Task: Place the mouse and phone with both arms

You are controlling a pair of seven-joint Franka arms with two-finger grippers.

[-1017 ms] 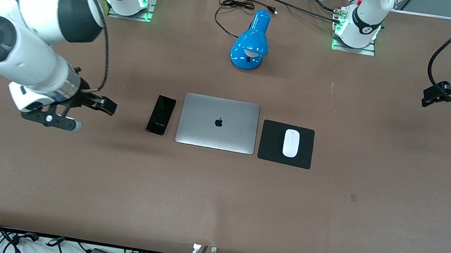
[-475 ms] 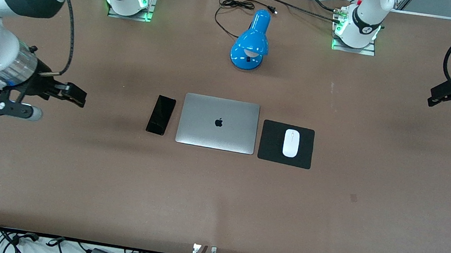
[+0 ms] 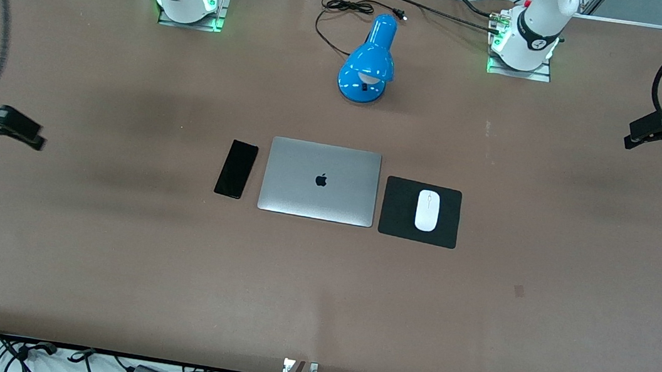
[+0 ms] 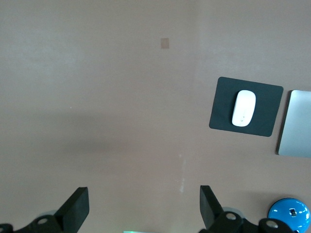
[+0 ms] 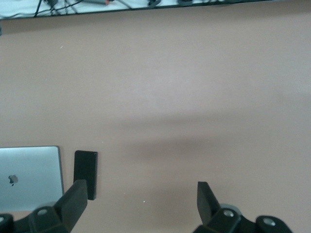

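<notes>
The white mouse [image 3: 427,210] lies on a black square pad [image 3: 446,225] beside the closed laptop [image 3: 319,181], toward the left arm's end. It also shows in the left wrist view [image 4: 243,108]. The black phone [image 3: 236,169] lies flat on the table beside the laptop, toward the right arm's end, and shows in the right wrist view [image 5: 86,172]. My right gripper [image 3: 27,136] [image 5: 141,199] is open and empty, up over bare table well away from the phone. My left gripper [image 3: 637,134] [image 4: 143,206] is open and empty, over bare table at its own end, away from the mouse.
A blue desk lamp [image 3: 370,58] with a black cord stands farther from the front camera than the laptop. Both arm bases stand along the table's back edge. Cables lie along the front edge.
My right arm has swung away from the phone toward its end of the table, mostly out of the front view. My left gripper has hardly moved.
</notes>
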